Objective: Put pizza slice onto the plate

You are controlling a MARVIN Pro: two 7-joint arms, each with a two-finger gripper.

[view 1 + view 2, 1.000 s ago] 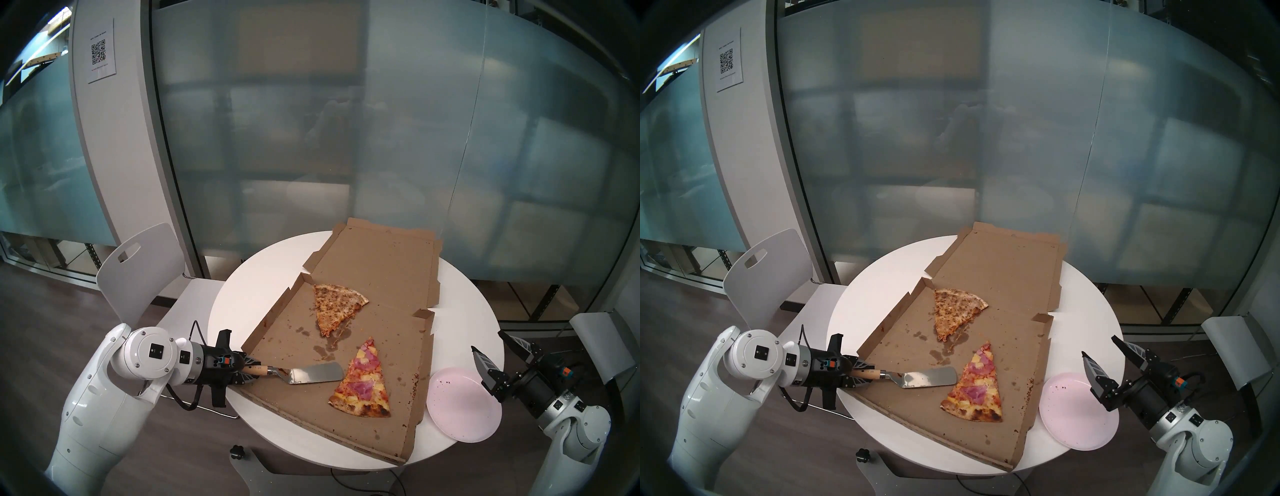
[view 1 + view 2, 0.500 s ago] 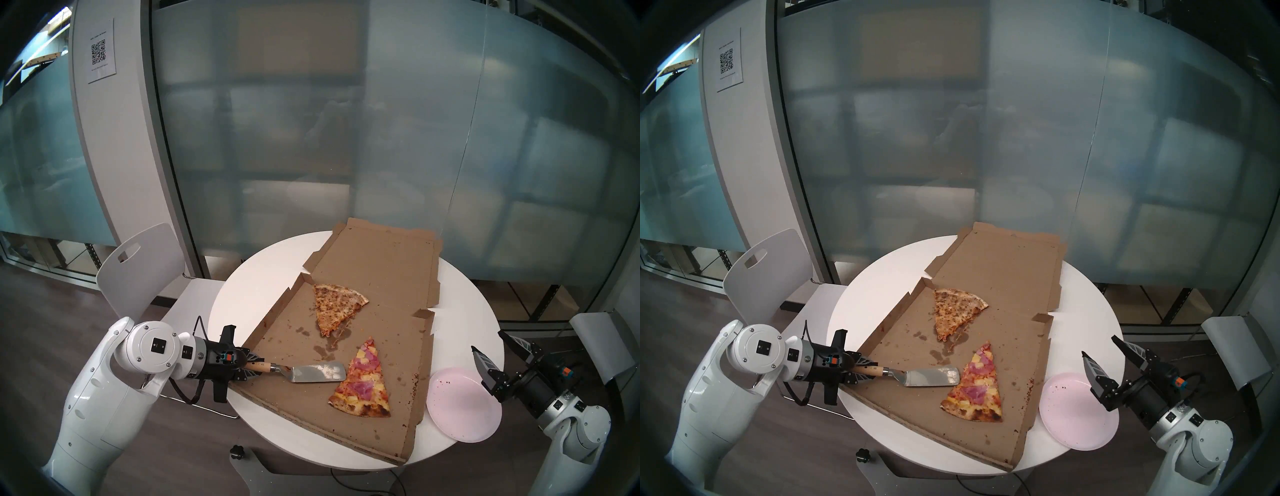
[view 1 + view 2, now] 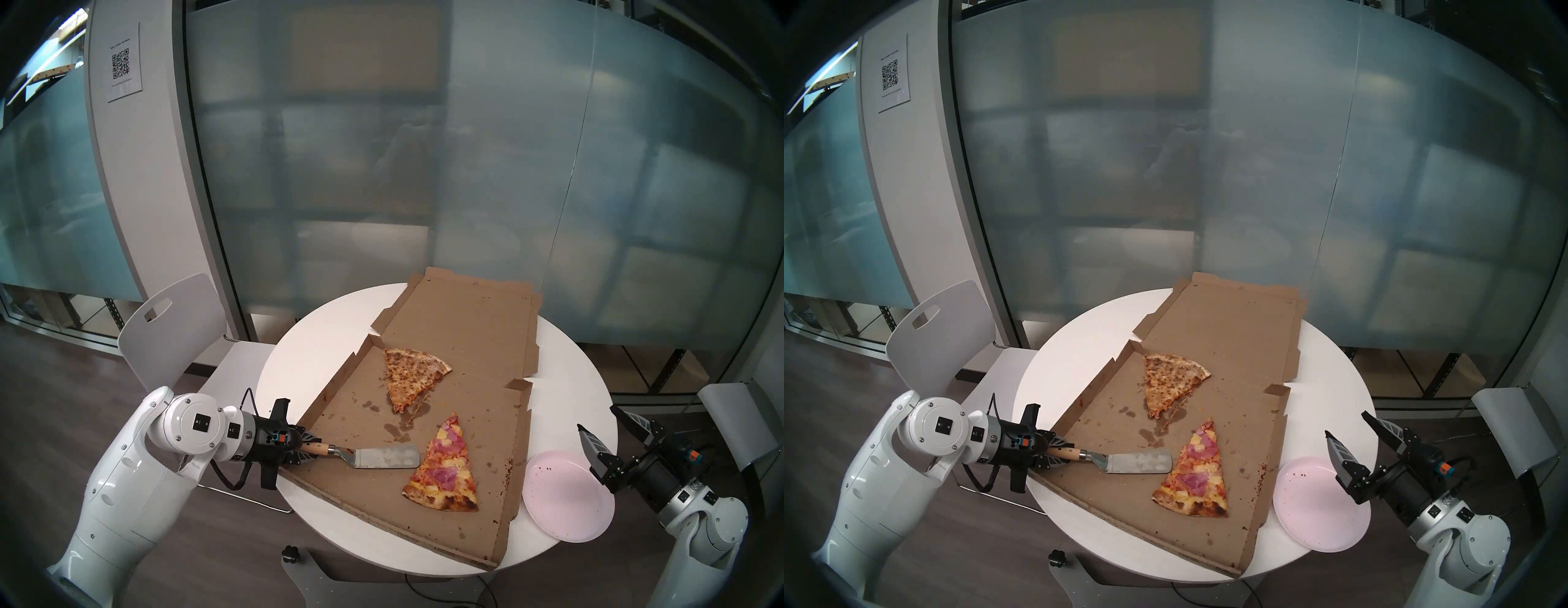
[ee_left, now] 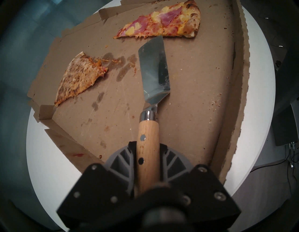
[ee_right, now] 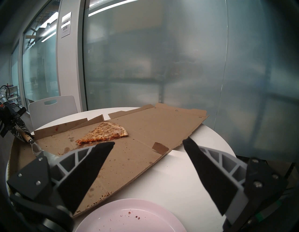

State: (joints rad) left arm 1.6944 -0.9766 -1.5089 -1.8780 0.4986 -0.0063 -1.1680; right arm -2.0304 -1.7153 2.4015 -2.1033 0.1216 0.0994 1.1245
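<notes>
Filling most of the round white bench (image 3: 292, 382) is an opened-out cardboard pizza box (image 3: 466, 331), which serves as the landmark for everything else. Beyond the box on its far left side stands a white chair (image 3: 169, 331). Just off the box's right edge, on the bench, sits the pale pink plate (image 3: 564, 505), bare but for a few dark crumbs and hanging a little past the bench rim. Inside the box, toward its middle, lies a plain browned cheese slice (image 3: 409, 375) with grease stains near its tip. Nearer the box's front edge lies the pizza slice (image 3: 443, 467) with ham and pineapple, its charred crust toward the front edge and its tip pointing at the cheese slice; it is flat on the cardboard, apart from the plate. At the box's left edge the left gripper (image 3: 306, 451) has its fingers clamped on the wooden handle of a metal spatula (image 3: 384, 456), whose blade lies low over the cardboard with its front corner right at the near side of the pizza slice; the wrist view (image 4: 152, 68) shows that corner touching or just under the slice's edge. Off the box's right side, above the plate, the right gripper (image 3: 604, 429) hangs with its fingers (image 5: 95, 160) spread wide apart, holding nothing.
</notes>
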